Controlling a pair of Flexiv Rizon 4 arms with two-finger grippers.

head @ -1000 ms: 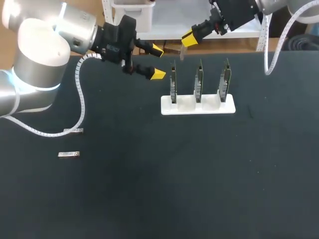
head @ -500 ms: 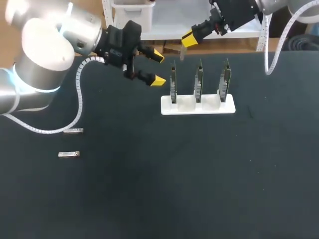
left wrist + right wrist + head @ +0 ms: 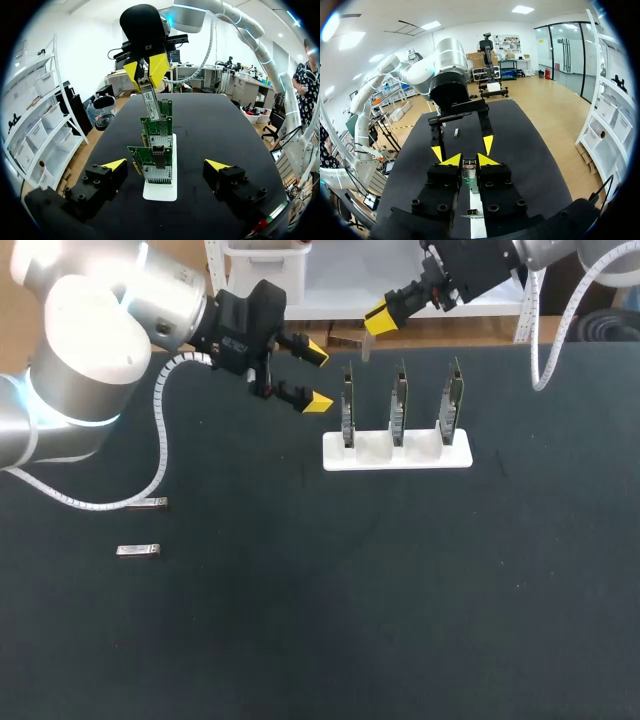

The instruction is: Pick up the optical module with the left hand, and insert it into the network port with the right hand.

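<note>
The right end effector (image 3: 378,318) is clamped on the optical module (image 3: 150,102), which hangs down from between its yellow fingertips. Below it, three network cards (image 3: 399,405) stand upright in a white holder (image 3: 375,456), and the module is over the end of the row nearer the left end effector (image 3: 314,375). That one is spread wide, grips nothing, and hovers just beside the end card, looking along the row. Two spare modules (image 3: 148,503) lie near each other on the black worktop (image 3: 350,590), well apart from both end effectors.

Three network cards (image 3: 398,400); one white stand (image 3: 420,456); three optical modules (image 3: 137,550).
</note>
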